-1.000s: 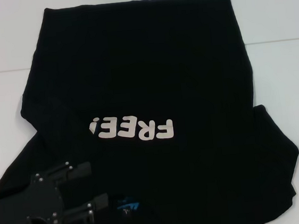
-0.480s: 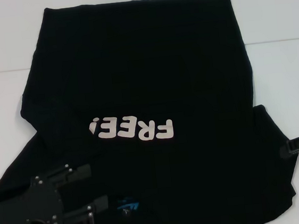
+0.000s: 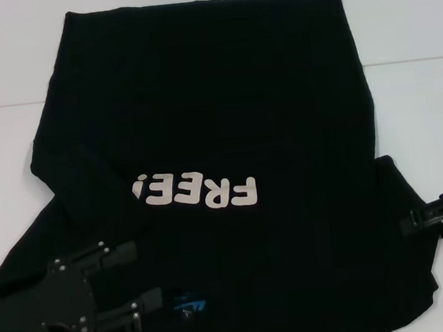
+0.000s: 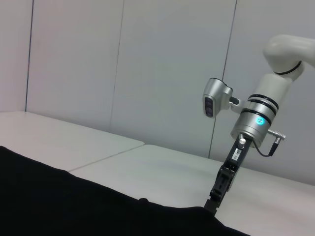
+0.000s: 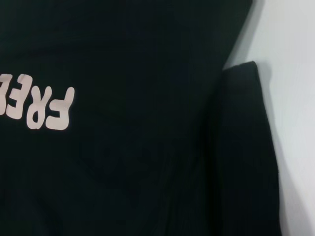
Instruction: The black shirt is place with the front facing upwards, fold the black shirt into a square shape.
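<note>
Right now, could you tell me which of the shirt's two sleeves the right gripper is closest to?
The robot's right-side sleeve of the shirt: the right gripper sits at its outer edge, while the left gripper is by the other.

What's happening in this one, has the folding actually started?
A two-armed robot is working on the black shirt, which lies front up on the white table with its "FREE!" lettering showing. The left gripper, fingers open, sits over the collar end near the small blue logo. The right gripper is at the edge of the sleeve on the robot's right. One side looks partly turned in, but nothing like a square yet.
</note>
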